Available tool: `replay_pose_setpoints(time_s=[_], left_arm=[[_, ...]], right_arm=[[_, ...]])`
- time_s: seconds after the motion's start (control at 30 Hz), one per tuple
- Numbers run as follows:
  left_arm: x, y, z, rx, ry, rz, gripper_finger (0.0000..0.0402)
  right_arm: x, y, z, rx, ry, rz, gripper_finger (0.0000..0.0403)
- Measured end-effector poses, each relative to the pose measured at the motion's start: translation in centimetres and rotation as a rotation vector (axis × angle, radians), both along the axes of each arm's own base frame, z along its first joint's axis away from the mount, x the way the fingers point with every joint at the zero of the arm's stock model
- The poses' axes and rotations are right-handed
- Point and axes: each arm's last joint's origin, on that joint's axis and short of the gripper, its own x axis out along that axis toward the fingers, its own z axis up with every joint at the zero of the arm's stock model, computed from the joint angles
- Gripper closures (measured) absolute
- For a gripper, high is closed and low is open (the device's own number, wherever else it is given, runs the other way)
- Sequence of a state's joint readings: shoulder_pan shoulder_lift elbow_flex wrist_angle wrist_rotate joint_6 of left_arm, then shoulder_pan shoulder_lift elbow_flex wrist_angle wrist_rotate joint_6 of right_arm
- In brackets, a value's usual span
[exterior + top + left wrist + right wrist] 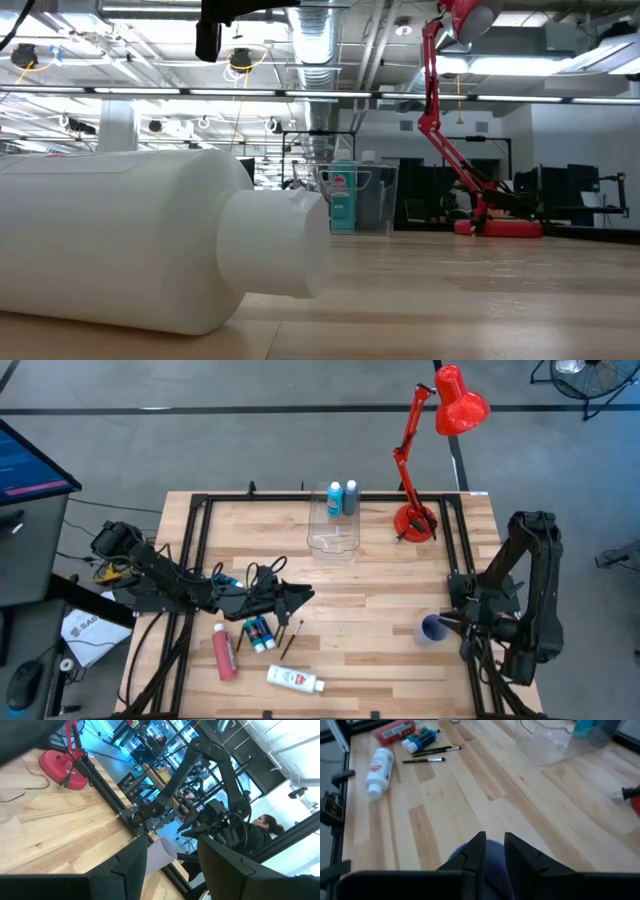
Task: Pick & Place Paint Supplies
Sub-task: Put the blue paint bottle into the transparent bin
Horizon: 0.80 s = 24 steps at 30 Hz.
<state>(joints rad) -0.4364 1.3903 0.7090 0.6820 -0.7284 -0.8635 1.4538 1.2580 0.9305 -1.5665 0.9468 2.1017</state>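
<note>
Paint supplies lie scattered on the near-left part of the pale wooden table [380, 590]: a white plastic bottle with a red-printed label [294, 679] rests on its side nearest the front edge, its long axis running roughly left to right with the cap end toward the right; a pink-red tube [224, 651] lies with its long axis running front to back; between them and a little farther back sit small blue-green bottles [259, 633], and just beside those, thin dark paintbrushes [291, 639] lie slanted. Two more — a light blue bottle [334, 499] and a grey bottle [350, 497] — stand upright at the far edge of a clear see-through box [333, 528] near the table's back. The left gripper [300, 596] reaches low across the table from the left side, its arm stretched almost flat, fingers [131, 865] parted and holding nothing, just behind the small bottles. The right gripper [492, 855] moves at the right side (arm folded upright), its fingers slightly parted at the rim of a small purple cup [432, 629]. A red desk lamp [435, 440] stands at the back right.
</note>
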Motion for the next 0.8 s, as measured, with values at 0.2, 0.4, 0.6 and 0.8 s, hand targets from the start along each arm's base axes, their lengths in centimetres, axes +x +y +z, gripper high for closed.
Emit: replay_pose_setpoints(time_s=[0.2, 0.4, 0.6, 0.8], left_arm=[[0.0, 0.0, 0.2, -0.017, -0.022, 0.005, 0.0234], [0.0, 0.0, 0.7, -0.044, -0.078, 0.005, 0.0234], [-0.1, 0.1, 1.2, -0.063, -0.122, 0.005, 0.0234], [-0.3, 0.3, 1.8, -0.043, -0.141, 0.005, 0.0234]], right_arm=[[0.4, -1.4, 2.5, 0.087, -0.069, 0.021, 0.0341], [0.6, -2.6, 4.5, 0.162, -0.243, 0.041, 0.0342], [1.4, -3.4, 6.0, 0.225, -0.409, -0.015, 0.0342], [2.4, -4.2, 8.0, 0.252, -0.51, -0.092, 0.0342]])
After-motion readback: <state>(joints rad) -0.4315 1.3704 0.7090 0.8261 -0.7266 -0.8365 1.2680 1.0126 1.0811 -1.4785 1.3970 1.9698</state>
